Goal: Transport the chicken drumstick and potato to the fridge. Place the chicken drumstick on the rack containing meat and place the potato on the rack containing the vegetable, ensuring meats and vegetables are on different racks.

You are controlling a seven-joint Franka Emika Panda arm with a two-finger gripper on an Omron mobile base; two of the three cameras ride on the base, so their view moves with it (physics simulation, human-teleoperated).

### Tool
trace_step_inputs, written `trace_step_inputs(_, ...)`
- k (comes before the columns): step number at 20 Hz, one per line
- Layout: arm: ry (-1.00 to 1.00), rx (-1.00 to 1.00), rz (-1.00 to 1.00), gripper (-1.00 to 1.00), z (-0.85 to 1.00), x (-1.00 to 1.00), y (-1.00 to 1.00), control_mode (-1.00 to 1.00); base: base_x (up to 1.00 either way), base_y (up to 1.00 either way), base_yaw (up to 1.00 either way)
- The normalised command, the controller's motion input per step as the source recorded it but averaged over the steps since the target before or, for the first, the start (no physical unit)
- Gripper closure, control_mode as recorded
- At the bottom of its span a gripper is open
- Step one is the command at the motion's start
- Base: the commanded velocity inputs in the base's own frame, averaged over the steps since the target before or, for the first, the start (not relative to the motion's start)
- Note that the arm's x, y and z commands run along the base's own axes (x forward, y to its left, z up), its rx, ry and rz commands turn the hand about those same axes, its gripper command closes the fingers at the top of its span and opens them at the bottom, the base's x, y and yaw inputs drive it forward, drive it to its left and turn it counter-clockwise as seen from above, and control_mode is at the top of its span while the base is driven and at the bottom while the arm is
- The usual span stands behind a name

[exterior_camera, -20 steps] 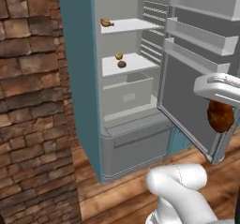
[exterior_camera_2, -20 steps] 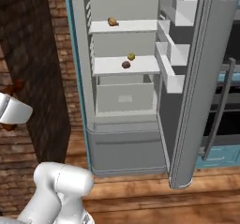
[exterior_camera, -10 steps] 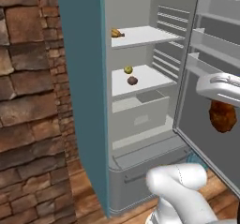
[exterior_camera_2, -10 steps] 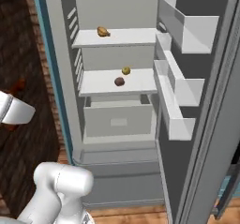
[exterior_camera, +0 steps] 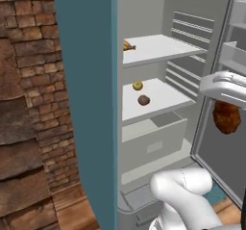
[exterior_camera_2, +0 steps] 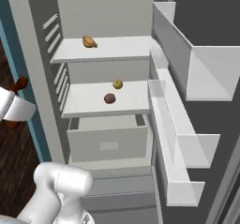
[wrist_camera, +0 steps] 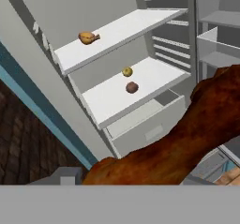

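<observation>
While the fridge [exterior_camera: 86,104] stands open with its teal side panel toward the left base camera, the gripper [exterior_camera: 226,92] hangs in front of the open door, outside the compartment and level with the lower shelf. Its jaws are clamped on the chicken drumstick [exterior_camera: 227,117], which hangs below the white hand as a dark reddish-brown lump. In the hand view the same piece lies large across the lower right of the picture, its narrow end running toward the lower left. In the right base view its narrow end pokes up at the far left edge, above the white hand.

On the rack containing meat [exterior_camera: 158,48], the higher white shelf, the meat [exterior_camera: 127,45] lies near the back edge, toward the left, an orange-yellow piece with a tapered end. It rests alone on that shelf.

On the lower shelf [exterior_camera: 158,96] the vegetable [exterior_camera: 138,85], small and yellow, sits just behind the potato [exterior_camera: 143,99], a dull-brown round lump. The two are near one another; they do not touch. Both sit around the middle of the shelf.

Below the lower shelf a white drawer [exterior_camera: 153,140] stands pulled partly out. Door bins [exterior_camera_2: 187,78] line the inside of the open door.
</observation>
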Motion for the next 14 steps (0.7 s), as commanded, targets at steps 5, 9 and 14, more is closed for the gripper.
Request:
trace_step_inputs(5,0.0,0.0,0.0,1.0,0.0,0.0,0.0,1.0,0.5,0.31,-0.23)
trace_step_inputs(9,0.0,0.0,0.0,1.0,0.0,0.0,0.0,1.0,1.0,-0.19,-0.11)
trace_step_inputs(14,0.0,0.0,0.0,1.0,0.0,0.0,0.0,1.0,0.88,-0.13,0.22)
